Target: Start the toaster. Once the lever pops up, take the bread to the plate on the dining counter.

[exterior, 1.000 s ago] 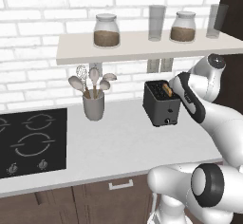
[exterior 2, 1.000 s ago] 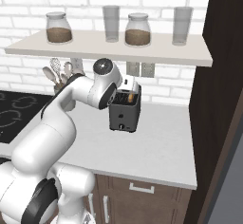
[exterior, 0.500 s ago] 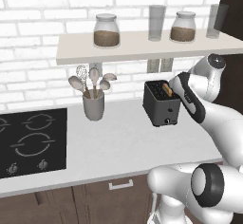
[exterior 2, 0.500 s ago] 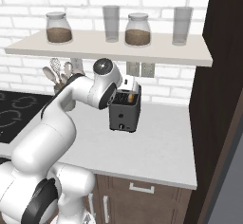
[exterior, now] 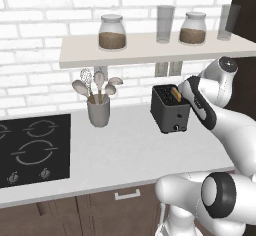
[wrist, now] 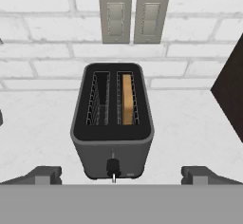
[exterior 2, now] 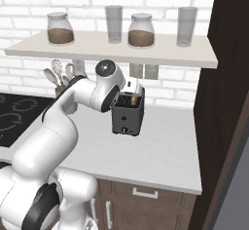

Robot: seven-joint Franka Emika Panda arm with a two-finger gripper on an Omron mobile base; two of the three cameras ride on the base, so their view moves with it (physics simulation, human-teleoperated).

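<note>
no movement is visible against the earlier frames: arm, toaster [wrist: 113, 121] and bread [wrist: 127, 98] hold the same positions.

surface and room: the toaster stands on a pale grey-white worktop [exterior: 125, 152] against a white brick wall [exterior 2: 160, 0]. a black hob [exterior: 32, 147] is set into the worktop at the left. a grey utensil holder [exterior: 98, 111] with spoons and a whisk stands between hob and toaster. a pale shelf [exterior 2: 112, 48] above carries two lidded jars [exterior: 112, 32] with brown contents and two clear glasses [exterior 2: 114, 23]. two wall switch plates [wrist: 134, 16] sit directly behind the toaster. dark wood cabinet fronts [exterior 2: 146, 202] lie below the worktop; a tall dark panel [exterior 2: 226, 78] closes the right end.

task item: the bread stands upright in the right slot in the hand view; the left slot is vacant. the lever knob [wrist: 112, 166] sits low on the toaster's front face.

gripper [wrist: 121, 174]: positioned above and in front of the toaster, fingers spread fully apart, one fingertip [wrist: 45, 174] each side, gripping nothing.

writing: no legible labels or brand marks.

clearance: open worktop lies in front of the toaster and to both sides. the shelf overhangs the toaster from above. the dark panel stands near on the right.
</note>
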